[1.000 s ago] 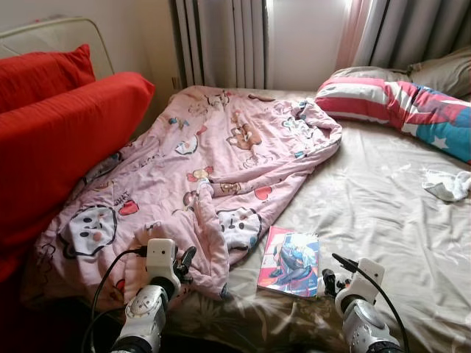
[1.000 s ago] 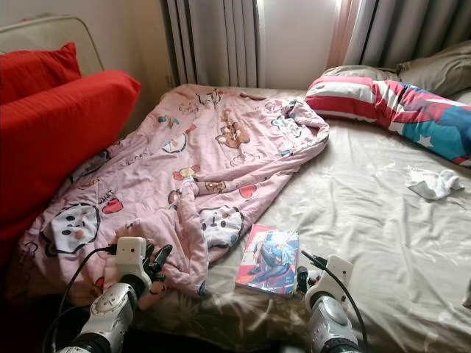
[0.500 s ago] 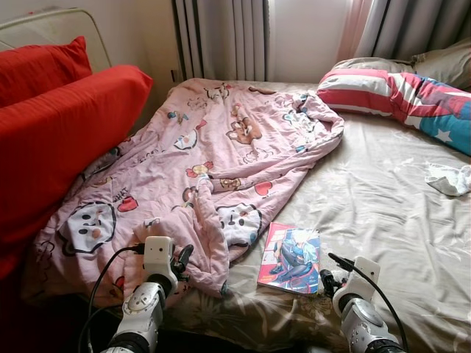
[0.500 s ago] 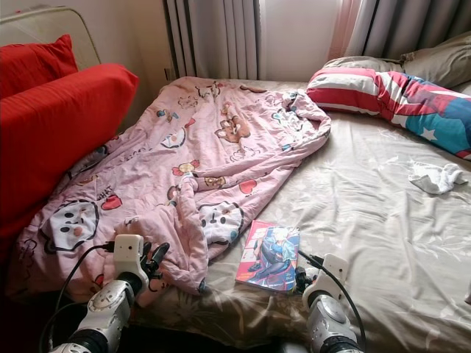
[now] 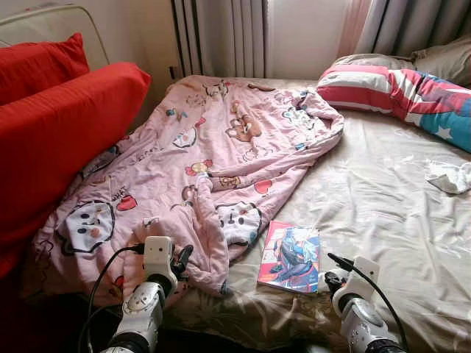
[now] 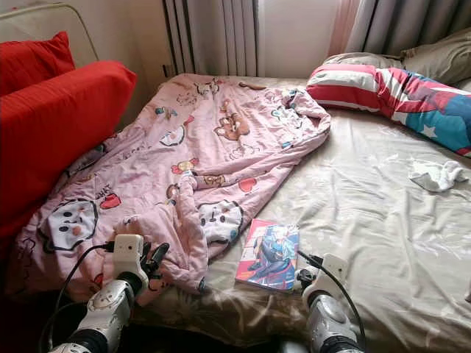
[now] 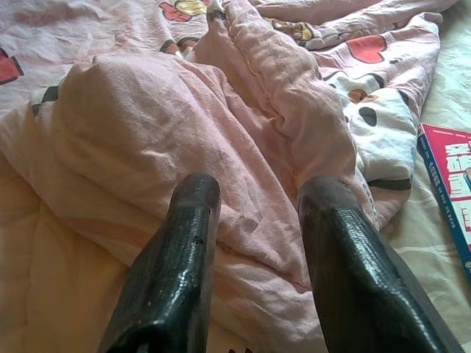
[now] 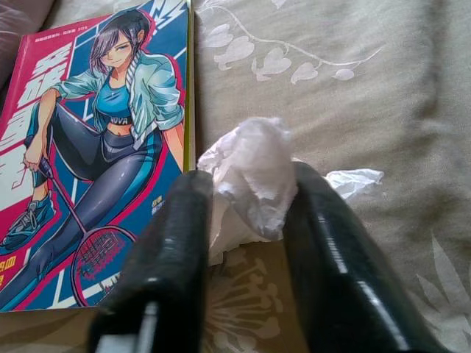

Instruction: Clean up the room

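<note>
At the near edge of the bed [image 5: 383, 220], the right gripper [image 8: 243, 187] reaches over the beige sheet with a crumpled white tissue [image 8: 250, 173] lying between its two black fingers [image 8: 173, 243]; the fingers stand a little apart on either side of the wad and seem to touch it, though a firm pinch cannot be made out. Just beside the tissue lies a comic book [image 5: 290, 257] with a red and blue cover, flat on the sheet near the bed's front edge. To its left, the left gripper [image 7: 254, 198] hovers at the near hem of a pink cartoon blanket [image 5: 213, 162], its fingers parted with a fold of the cloth bulging between and ahead of them, nothing clamped. The blanket spreads away across the left half of the bed, rumpled, with a ridge running down its middle toward the book. On the far left, two red cushions [image 5: 51, 125] lean against the bed's side. Farther off to the right, a small white cloth [image 5: 449, 176] lies alone on the sheet, and beyond it a striped red, white and blue pillow [image 5: 397, 88] rests at the head, in front of grey curtains [image 5: 221, 37].
</note>
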